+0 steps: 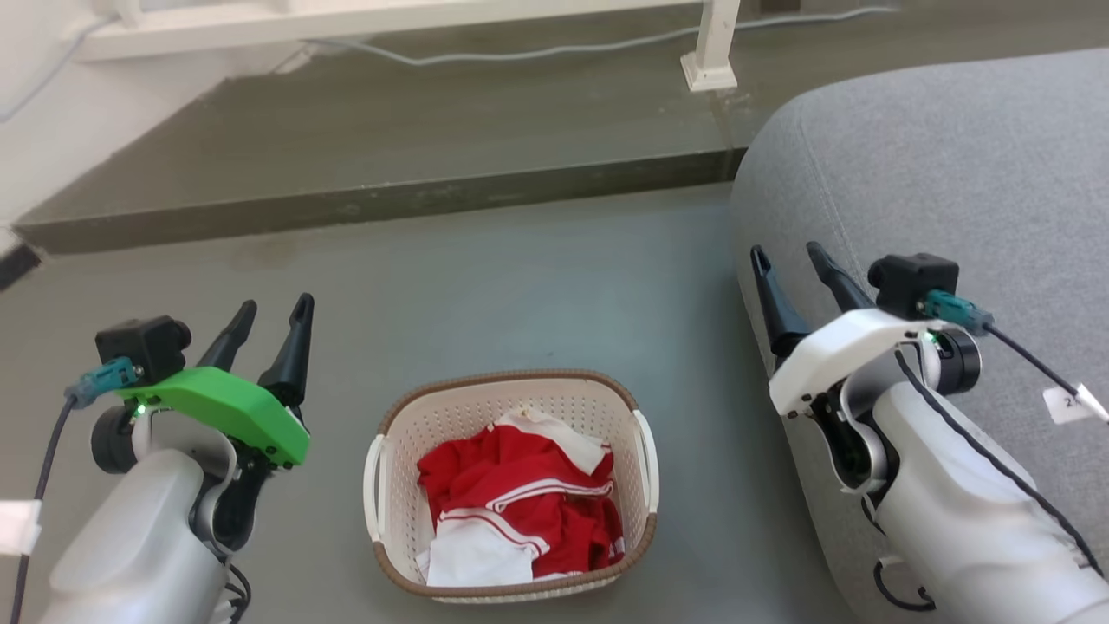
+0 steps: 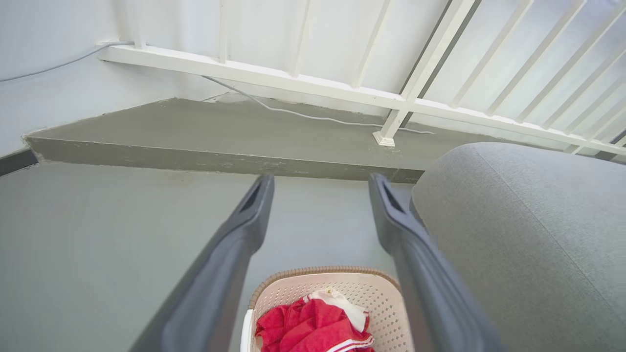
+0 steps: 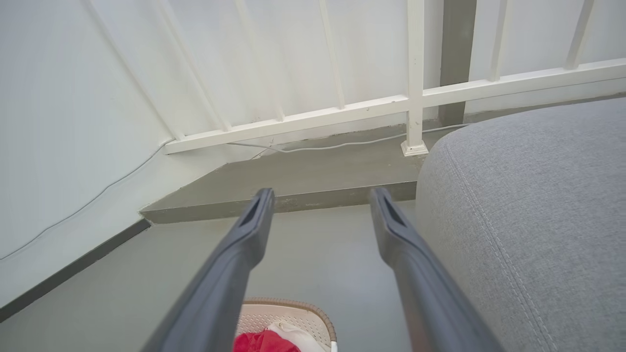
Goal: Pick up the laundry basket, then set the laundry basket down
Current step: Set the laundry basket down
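Note:
The laundry basket (image 1: 407, 438) stands on the grey floor, cream and perforated with a brown woven-look rim and white side handles, holding red and white clothes (image 1: 520, 498). My left gripper (image 1: 275, 310) hangs open to the basket's left, above floor level, with nothing between its fingers. My right gripper (image 1: 788, 256) is open to the basket's right, in front of the grey sofa. The basket (image 2: 342, 288) sits low between the left gripper's (image 2: 320, 183) fingers in the left wrist view, and the basket's far rim (image 3: 293, 313) peeks in at the bottom of the right wrist view under the right gripper (image 3: 320, 195).
A grey sofa (image 1: 944, 191) fills the right side, close to my right arm. A raised concrete step (image 1: 390, 204) crosses the floor beyond the basket, with a white railing post (image 1: 712, 52) and a grey cable (image 1: 537, 54) on it. A white wall (image 3: 73, 122) stands at the left.

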Available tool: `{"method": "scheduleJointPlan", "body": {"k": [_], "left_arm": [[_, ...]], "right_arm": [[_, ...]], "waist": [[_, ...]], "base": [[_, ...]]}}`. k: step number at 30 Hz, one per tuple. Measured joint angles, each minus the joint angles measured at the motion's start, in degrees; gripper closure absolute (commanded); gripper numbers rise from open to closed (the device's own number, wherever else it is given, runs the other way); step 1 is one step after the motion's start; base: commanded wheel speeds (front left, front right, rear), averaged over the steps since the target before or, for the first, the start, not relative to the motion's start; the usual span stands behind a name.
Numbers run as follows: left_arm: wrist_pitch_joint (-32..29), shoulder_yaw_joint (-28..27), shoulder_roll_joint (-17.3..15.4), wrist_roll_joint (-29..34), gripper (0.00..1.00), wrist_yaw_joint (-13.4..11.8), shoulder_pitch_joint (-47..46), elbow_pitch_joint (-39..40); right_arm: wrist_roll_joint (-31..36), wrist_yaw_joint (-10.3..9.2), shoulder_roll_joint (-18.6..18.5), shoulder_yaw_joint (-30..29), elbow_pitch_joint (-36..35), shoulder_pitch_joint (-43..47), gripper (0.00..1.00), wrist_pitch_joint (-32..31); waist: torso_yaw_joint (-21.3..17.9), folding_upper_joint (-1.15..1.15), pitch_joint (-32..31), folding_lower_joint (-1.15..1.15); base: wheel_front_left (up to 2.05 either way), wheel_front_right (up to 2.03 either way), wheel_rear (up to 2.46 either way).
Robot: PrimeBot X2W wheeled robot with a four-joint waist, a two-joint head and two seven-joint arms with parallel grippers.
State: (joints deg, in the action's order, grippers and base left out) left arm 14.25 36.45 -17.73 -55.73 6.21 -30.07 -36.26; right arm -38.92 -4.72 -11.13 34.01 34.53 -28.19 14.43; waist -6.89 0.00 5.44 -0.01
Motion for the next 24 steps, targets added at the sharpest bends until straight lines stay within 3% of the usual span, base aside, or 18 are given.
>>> {"method": "scheduleJointPlan", "body": {"k": [5, 24], "left_arm": [[0.00, -4.26, 0.75, 0.96, 0.00, 0.00, 3.89, 4.38], [0.00, -14.12, 0.69, 14.82, 0.00, -1.25, 15.62, 15.52]], "right_arm": [[2.35, -0.58, -0.09, -2.12, -4.07, 4.35, 0.00, 0.00], [11.29, -1.91, -0.42, -9.67, -15.27, 15.29, 0.00, 0.00]], "waist": [[0.45, 0.00, -2.03, 0.00], [0.76, 0.00, -3.40, 0.00]], "base": [[0.00, 0.00, 0.00], [0.00, 0.00, 0.00]]}}
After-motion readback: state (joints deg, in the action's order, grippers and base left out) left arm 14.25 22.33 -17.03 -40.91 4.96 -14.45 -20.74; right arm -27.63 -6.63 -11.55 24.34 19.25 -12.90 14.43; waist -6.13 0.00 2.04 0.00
